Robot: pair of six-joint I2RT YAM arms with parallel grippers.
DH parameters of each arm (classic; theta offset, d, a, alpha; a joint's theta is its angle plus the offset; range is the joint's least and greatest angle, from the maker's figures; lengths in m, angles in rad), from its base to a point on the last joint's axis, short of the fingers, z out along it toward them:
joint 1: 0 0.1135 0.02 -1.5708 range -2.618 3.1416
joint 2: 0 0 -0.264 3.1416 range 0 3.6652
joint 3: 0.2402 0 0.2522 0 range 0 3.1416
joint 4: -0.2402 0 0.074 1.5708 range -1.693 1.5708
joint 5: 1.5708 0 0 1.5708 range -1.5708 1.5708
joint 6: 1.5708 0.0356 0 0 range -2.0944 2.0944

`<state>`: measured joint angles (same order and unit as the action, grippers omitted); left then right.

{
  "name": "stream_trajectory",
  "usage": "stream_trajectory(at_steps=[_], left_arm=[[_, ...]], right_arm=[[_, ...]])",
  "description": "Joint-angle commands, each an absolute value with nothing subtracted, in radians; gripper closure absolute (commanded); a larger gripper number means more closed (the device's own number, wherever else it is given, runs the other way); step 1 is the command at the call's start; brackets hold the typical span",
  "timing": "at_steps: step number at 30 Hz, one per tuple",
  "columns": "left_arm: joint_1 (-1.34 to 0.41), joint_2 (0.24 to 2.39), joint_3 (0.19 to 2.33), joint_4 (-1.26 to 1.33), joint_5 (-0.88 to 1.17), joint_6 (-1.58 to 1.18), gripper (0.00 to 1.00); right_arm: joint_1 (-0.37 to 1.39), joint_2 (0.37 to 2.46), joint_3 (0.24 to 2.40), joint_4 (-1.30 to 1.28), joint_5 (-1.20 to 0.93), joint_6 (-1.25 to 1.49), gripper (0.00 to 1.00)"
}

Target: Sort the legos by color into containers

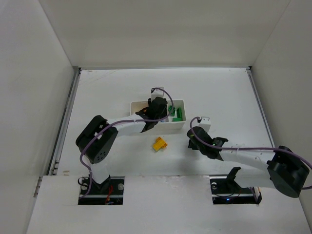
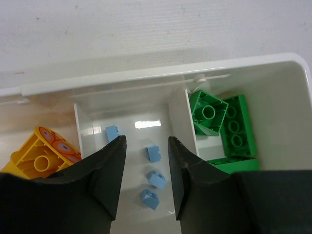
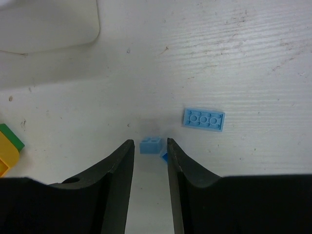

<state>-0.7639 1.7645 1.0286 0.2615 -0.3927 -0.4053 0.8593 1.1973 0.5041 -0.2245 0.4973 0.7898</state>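
The white tray (image 1: 175, 126) has three compartments. In the left wrist view its rim (image 2: 146, 78) runs across; a yellow-orange lego (image 2: 41, 156) lies in the left compartment, several pale blue legos (image 2: 155, 154) in the middle one and green legos (image 2: 229, 126) in the right one. My left gripper (image 2: 145, 141) is open and empty above the middle compartment. My right gripper (image 3: 149, 142) is open, low over the table, with a small pale blue lego (image 3: 152, 146) at its fingertips. A second blue piece (image 3: 164, 157) is partly hidden by the right finger. A flat pale blue lego (image 3: 204, 119) lies beyond.
A yellow-orange lego (image 1: 159, 144) lies on the table in front of the tray, left of my right gripper (image 1: 196, 135); it shows with a green piece at the left edge of the right wrist view (image 3: 7, 148). My left gripper (image 1: 158, 108) covers the tray's middle. White walls enclose the table.
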Motion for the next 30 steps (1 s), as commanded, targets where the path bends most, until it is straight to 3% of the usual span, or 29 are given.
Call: stream_trajectory(at_steps=[1,8,13,20,30], left_arm=[[-0.775,1.704,1.051,0.276,-0.4,-0.394,0.63],[-0.841,1.566,0.919,0.304,-0.4,-0.42,0.66],[-0.912,1.461,0.812,0.319,-0.397,-0.433,0.67],[-1.021,1.299,0.649,0.356,-0.387,-0.488,0.64],[-1.245,1.505,0.738,0.506,-0.339,-0.4,0.55]], right_arm=[[0.867,1.221,0.548,-0.206,0.492,0.785,0.62],[0.867,1.269,0.554,-0.183,0.488,0.775,0.66],[0.863,1.275,0.554,-0.169,0.486,0.769,0.78],[0.837,1.145,0.577,-0.173,0.494,0.733,0.81],[0.67,1.052,0.655,-0.15,0.477,0.669,0.81]])
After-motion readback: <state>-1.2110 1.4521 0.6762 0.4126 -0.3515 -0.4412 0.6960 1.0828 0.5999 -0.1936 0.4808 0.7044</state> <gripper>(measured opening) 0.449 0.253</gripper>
